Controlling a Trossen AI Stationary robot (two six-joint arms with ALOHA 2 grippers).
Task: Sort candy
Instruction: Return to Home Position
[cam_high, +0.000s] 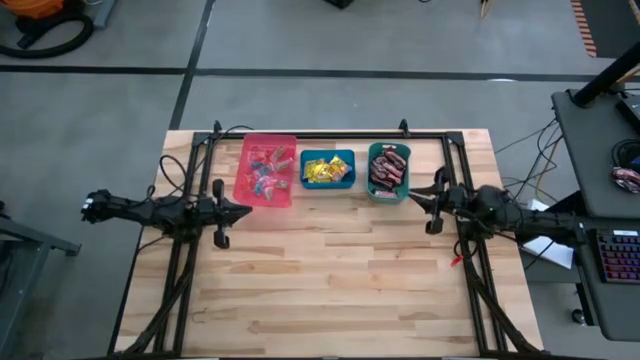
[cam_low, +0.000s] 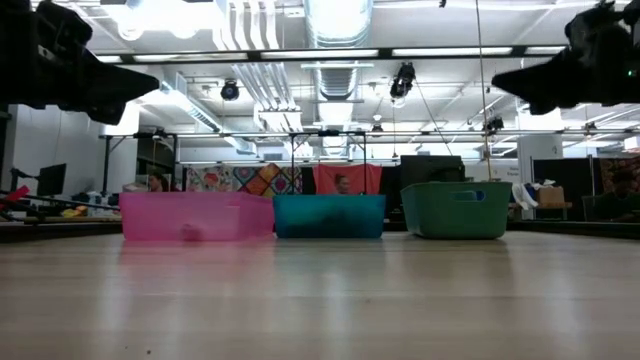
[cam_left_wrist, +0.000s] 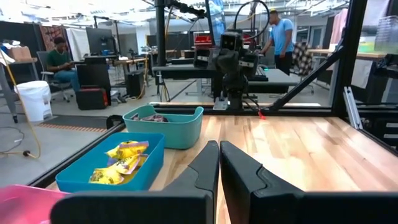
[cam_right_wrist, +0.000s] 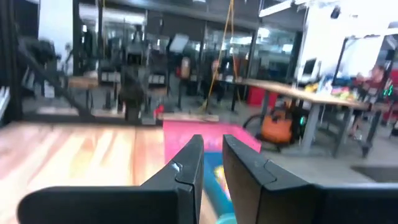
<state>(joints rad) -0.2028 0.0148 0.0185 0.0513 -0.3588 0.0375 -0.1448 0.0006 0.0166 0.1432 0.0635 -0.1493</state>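
**Parking both arms, candy looks all binned**

We read this as the wind-down. Yellow candy (cam_high: 320, 172) sits inside the blue bin (cam_high: 328, 153). The pink and teal pieces (cam_high: 265, 172) are in the pink bin (cam_high: 240, 185) just left of it, and the dark bars (cam_high: 388, 170) are in the green bin (cam_high: 370, 170) just right of it. We spot nothing loose on the table (cam_high: 330, 290) around it.

The left gripper (cam_high: 247, 210) hangs off to the left of the blue bin, fingers pressed together on nothing. The right gripper (cam_high: 413, 197) hangs off to its right, fingers nearly together and also empty. Both are held high and clear, we guess, because no pick is left.
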